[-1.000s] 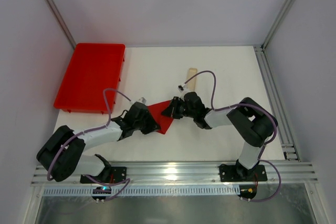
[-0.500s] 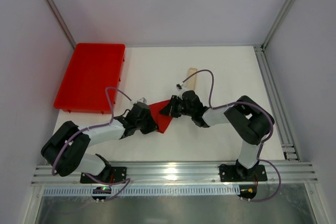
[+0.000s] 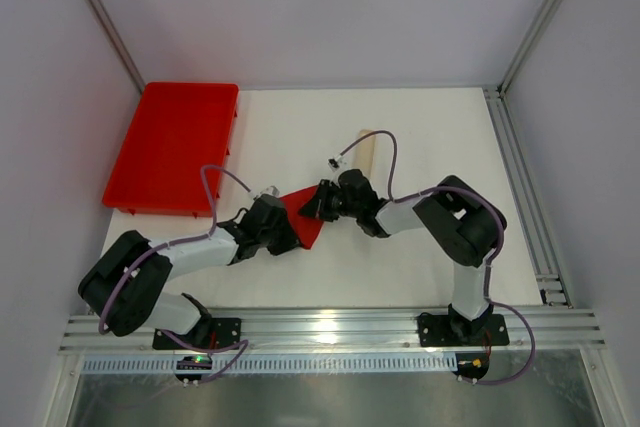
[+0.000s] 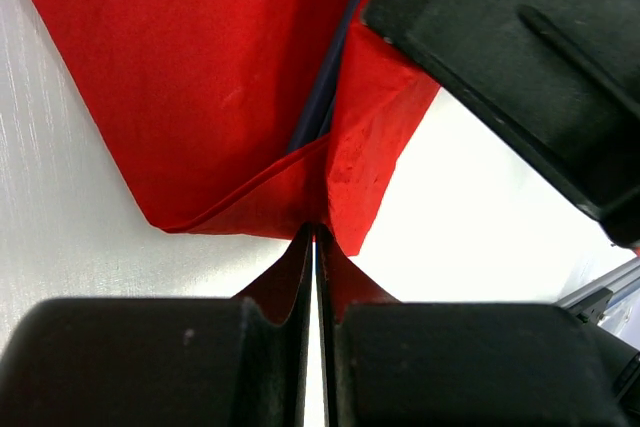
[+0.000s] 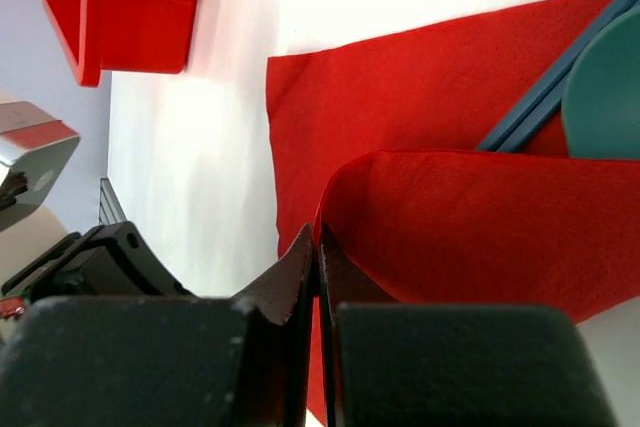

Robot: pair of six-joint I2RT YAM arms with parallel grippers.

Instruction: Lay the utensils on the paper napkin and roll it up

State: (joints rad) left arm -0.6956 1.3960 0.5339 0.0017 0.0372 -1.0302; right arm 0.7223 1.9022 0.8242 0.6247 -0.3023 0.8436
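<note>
The red paper napkin [image 3: 307, 219] lies mid-table between both grippers, partly folded over. My left gripper [image 3: 285, 237] is shut on the napkin's near edge [image 4: 330, 197], where the fold bunches at the fingertips. My right gripper [image 3: 312, 209] is shut on the folded-over edge of the napkin [image 5: 450, 227]. The teal utensils lie inside the fold: a dark thin handle [image 4: 335, 57] shows in the left wrist view, and handles with a broad teal end [image 5: 600, 87] show in the right wrist view. In the top view the utensils are hidden.
A big red plastic tray [image 3: 172, 147] sits at the back left and also shows in the right wrist view [image 5: 130, 7]. A pale beige flat strip [image 3: 366, 150] lies behind the right gripper. Metal frame rails border the table.
The right gripper has moved left and slightly back with the napkin edge, folding it further over. The left gripper has stayed near the napkin's near edge.
</note>
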